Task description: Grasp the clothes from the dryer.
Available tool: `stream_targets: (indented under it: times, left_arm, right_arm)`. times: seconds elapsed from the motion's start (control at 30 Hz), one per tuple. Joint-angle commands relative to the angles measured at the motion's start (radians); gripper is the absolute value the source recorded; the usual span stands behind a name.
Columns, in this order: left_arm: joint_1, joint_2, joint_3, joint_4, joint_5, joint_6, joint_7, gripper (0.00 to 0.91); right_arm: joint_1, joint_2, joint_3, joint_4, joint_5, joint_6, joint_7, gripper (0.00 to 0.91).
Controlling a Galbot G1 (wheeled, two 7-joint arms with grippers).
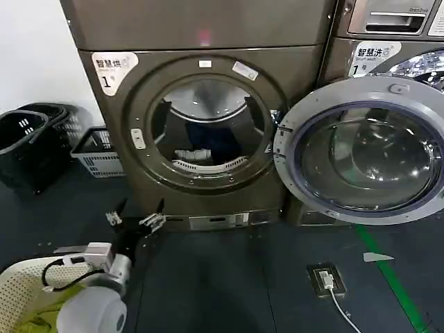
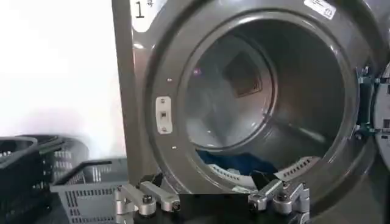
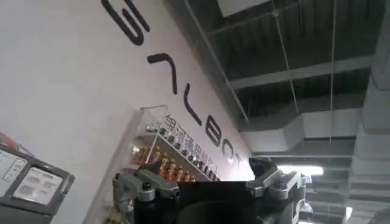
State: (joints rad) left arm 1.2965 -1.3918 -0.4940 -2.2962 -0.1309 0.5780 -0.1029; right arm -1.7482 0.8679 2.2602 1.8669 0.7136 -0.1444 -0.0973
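The bronze-grey dryer (image 1: 208,28) stands in front of me with its round door (image 1: 361,97) swung open to the right. Inside the drum lie the clothes: a white piece (image 1: 191,154) at the front lip and a dark navy garment (image 1: 220,142) behind it. In the left wrist view the dryer (image 2: 131,91) is close, with navy cloth (image 2: 241,163) low in its mouth. My left gripper (image 1: 137,211) (image 2: 207,181) hangs open and empty, low in front of the dryer, below the porthole's left side. My right gripper (image 3: 195,176) is open, pointing up at a wall and ceiling.
Black baskets (image 1: 28,139) and a grey basket (image 1: 97,152) sit on the floor left of the dryer. A white perforated basket (image 1: 21,291) is beside my left arm. A second machine (image 1: 388,41) stands right. A floor socket (image 1: 325,279) and green tape (image 1: 392,277) mark the floor.
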Motion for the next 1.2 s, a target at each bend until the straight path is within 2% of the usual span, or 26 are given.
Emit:
stream_targets:
  times: [0.03, 1.2]
  left_arm:
    - [0.002, 0.001, 0.0, -0.001, -0.01, 0.003, -0.01, 0.907]
    - [-0.005, 0.005, -0.002, 0.002, -0.011, -0.001, 0.002, 0.907]
  right_arm:
    - [0.001, 0.003, -0.001, 0.0, 0.001, 0.001, -0.003, 0.907]
    - [0.008, 0.009, 0.004, 0.004, 0.012, 0.003, -0.015, 0.907]
